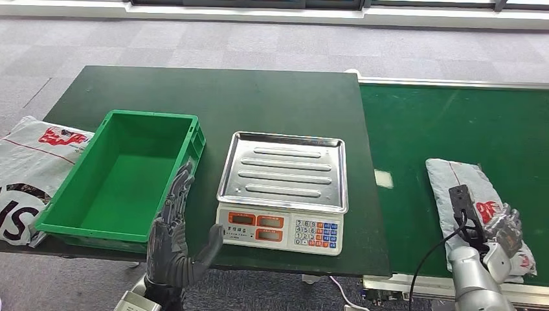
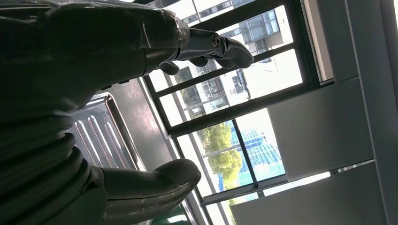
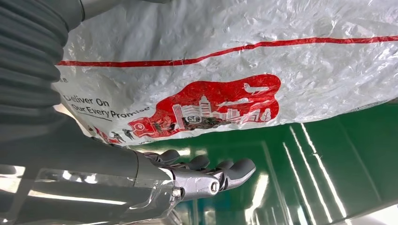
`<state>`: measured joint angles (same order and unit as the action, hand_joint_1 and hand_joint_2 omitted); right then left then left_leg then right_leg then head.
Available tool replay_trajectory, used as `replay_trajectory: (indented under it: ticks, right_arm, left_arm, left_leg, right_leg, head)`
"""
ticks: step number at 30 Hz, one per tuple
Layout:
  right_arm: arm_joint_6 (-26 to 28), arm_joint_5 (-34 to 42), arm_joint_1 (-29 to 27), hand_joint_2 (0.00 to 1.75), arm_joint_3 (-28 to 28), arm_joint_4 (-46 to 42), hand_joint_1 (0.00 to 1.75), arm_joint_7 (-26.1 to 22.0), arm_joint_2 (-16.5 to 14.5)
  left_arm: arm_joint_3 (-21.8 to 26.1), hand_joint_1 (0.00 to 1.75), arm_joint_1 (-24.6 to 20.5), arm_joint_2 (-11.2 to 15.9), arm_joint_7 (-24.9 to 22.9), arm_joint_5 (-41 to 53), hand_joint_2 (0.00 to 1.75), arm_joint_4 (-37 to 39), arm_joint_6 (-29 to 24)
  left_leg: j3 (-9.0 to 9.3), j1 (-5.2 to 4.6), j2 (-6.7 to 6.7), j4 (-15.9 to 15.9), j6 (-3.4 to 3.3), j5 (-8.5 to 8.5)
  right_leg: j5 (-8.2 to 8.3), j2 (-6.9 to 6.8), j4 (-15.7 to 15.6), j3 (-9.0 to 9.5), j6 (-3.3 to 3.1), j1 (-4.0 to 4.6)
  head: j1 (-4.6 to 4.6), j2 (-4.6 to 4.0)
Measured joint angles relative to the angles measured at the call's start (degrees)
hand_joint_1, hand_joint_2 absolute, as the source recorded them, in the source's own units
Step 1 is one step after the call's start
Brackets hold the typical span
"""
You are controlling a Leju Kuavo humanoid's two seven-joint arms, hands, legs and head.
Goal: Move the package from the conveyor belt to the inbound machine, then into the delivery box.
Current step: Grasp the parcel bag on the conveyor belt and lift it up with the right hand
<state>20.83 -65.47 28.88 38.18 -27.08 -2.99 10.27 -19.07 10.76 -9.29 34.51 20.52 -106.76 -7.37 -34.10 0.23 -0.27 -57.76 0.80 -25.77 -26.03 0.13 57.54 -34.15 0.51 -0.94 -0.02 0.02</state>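
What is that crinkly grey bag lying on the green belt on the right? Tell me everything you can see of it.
The package is a soft grey-white plastic courier bag, wrinkled and shiny, with thin red lines, a red skyline-and-plane logo and the printed words "Deliver On Our Every Promise". It lies flat on the green conveyor belt, running lengthwise away from the robot. The right hand is at its near end, over the logo, fingers against the plastic; a firm grip cannot be confirmed.

dark green table (image 1: pixel 285 97), green crate (image 1: pixel 123 178), scale (image 1: pixel 283 191), conveyor belt (image 1: pixel 453 123), grey package (image 1: pixel 469 194)
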Motion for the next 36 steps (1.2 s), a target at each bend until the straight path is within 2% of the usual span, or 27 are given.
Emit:
replay_trajectory:
  ticks: [3,6,11,13,14,17,18,36]
  right_arm:
    - [-1.13,0.09,0.01,1.75,0.04,0.22,0.0,-0.14,-0.01]
    - [-4.71,0.88,0.04,1.75,0.07,0.54,0.0,-1.7,-0.05]
    - [-19.11,3.05,0.0,1.75,-0.5,0.91,0.0,-11.18,-0.81]
    - [-21.99,3.22,-0.02,1.75,-1.34,1.05,0.01,-13.72,-1.29]
    - [-22.6,3.38,-0.02,1.75,-1.72,1.09,0.08,-14.64,-1.5]
    - [-23.6,4.46,-0.14,1.75,-2.72,1.08,1.35,-16.92,-2.04]
    - [-23.73,4.93,-0.24,1.75,-3.03,1.0,1.71,-17.35,-2.25]
    - [-21.27,11.19,-3.01,1.75,-5.7,-7.03,1.75,-16.89,-4.19]
  left_arm:
    - [0.2,0.0,0.0,-0.02,-0.02,0.02,1.75,-0.13,0.0]
    - [0.42,0.0,0.01,-0.08,0.01,0.12,1.75,-0.23,-0.08]
    - [0.75,0.0,-0.24,-0.36,0.84,0.92,1.75,-0.08,-0.45]
    - [0.99,0.0,-0.54,-0.48,1.17,1.08,1.75,0.11,-0.46]
    - [1.17,0.0,-0.67,-0.52,1.29,1.09,1.75,0.2,-0.46]
    - [1.61,0.0,-0.81,-0.61,1.53,1.09,1.75,0.3,-0.47]
    - [1.69,0.0,-0.84,-0.63,1.54,1.09,1.75,0.28,-0.48]
    - [2.54,0.0,-1.78,-1.44,0.29,1.03,1.75,-0.27,-0.08]
  left_leg:
    - [-0.01,0.0,0.0,0.0,0.0,0.0]
    - [-0.02,0.0,-0.01,0.0,0.0,0.0]
    - [-0.01,0.0,-0.01,0.0,0.0,0.0]
    - [0.0,0.01,-0.01,0.0,0.0,0.01]
    - [0.0,0.01,-0.02,0.0,-0.01,0.02]
    - [0.0,0.01,-0.02,0.0,-0.02,0.03]
    - [0.0,0.01,-0.01,0.0,-0.02,0.03]
    - [-0.01,0.0,-0.04,0.0,-0.04,0.02]
  right_leg:
    - [0.0,0.0,0.0,0.0,0.0,0.0]
    - [0.0,-0.01,0.0,0.01,0.0,0.0]
    - [0.0,0.0,0.0,0.0,0.0,0.01]
    - [0.0,-0.01,0.0,0.01,0.0,0.01]
    - [0.0,-0.02,0.0,0.02,0.0,0.01]
    - [0.0,-0.02,0.01,0.02,0.0,0.01]
    - [0.0,-0.01,0.01,0.02,0.0,0.01]
    - [0.0,-0.05,0.0,0.02,0.0,0.0]
  head:
    - [0.0,0.0]
    - [0.0,0.0]
    - [0.0,-0.01]
    - [0.0,-0.01]
    - [0.0,-0.02]
    - [0.0,-0.01]
    - [0.0,-0.01]
    - [0.0,-0.01]
